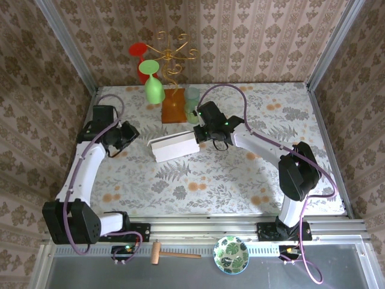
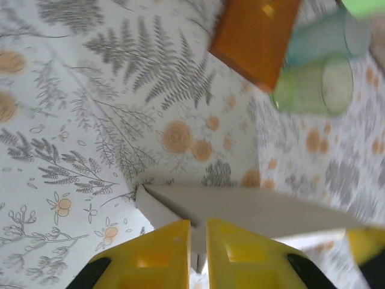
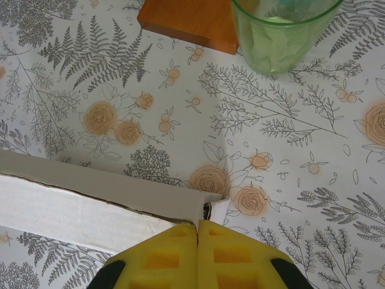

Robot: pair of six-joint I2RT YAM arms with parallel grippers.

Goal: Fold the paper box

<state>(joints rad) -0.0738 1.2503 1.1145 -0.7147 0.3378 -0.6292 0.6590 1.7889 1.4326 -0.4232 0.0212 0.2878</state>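
The paper box [image 1: 173, 148] is lying mid-table [image 1: 240, 180], just on the near side of the orange block [image 1: 174, 112]. The right claw [image 3: 197, 233], fingers pressed together, is pinching the flap at the box's right end. The left claw [image 2: 198, 235] is moving toward the box's left end showing only a slim gap, and it is not yet gripping the cardboard.

a robot lab cell dressed up as a home: damask wallpaper panels [image 1: 252, 36] framed by bare metal posts [image 1: 64, 42], a floral tablecloth [image 1: 198, 186], and two arms [image 1: 84, 174] bolted to an aluminium rail [image 1: 204, 229] along the cloth's near edge
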